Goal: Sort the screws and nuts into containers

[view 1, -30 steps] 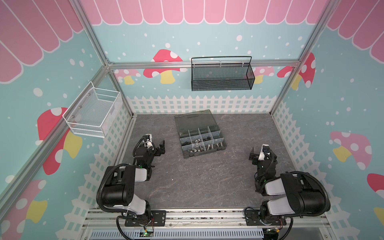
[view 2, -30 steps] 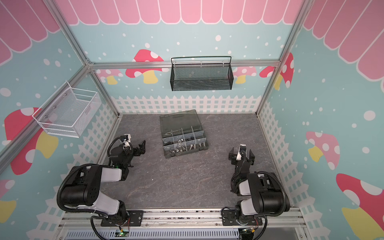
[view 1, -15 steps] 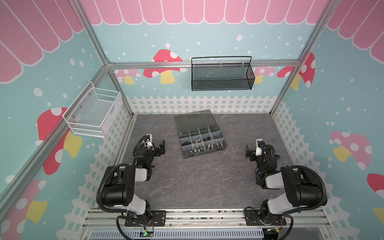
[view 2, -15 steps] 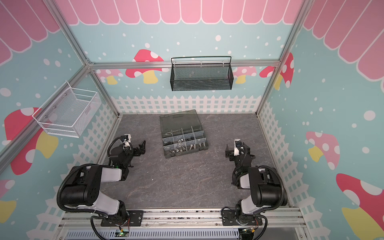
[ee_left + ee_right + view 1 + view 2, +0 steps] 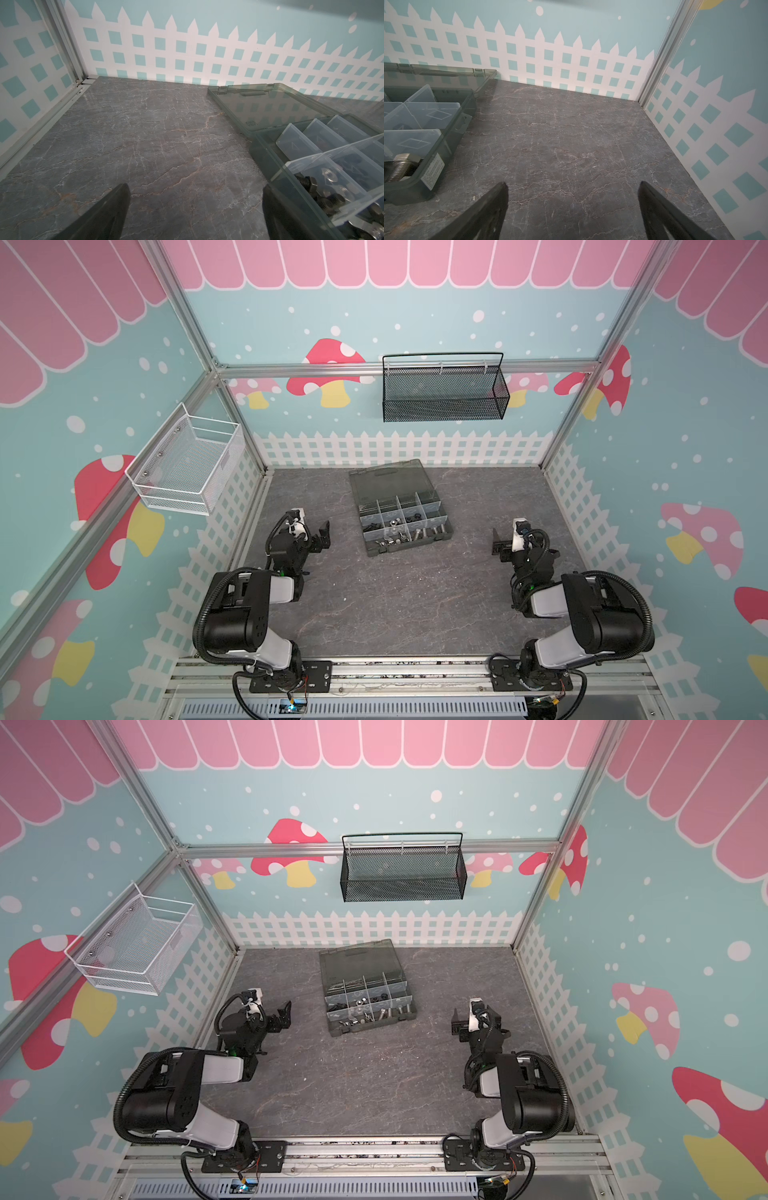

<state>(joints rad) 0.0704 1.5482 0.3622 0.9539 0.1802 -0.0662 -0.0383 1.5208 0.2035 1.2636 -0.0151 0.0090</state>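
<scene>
Left gripper [image 5: 322,536], right gripper [image 5: 497,544]: jaws wide, empty, well apart from organiser box [image 5: 388,481]. We see screws [image 5: 305,184], nuts [image 5: 329,173] mixed in near containers [image 5: 299,141]; we judge sorting barely started.

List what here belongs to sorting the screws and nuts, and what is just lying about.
For the job: box, its compartments, screws, nuts.
Just lying about: black mesh basket, white wire basket.

right end effector [image 5: 573,183]: spread wide | silver screw [image 5: 401,166]: in organiser box [image 5: 452,137]
</scene>
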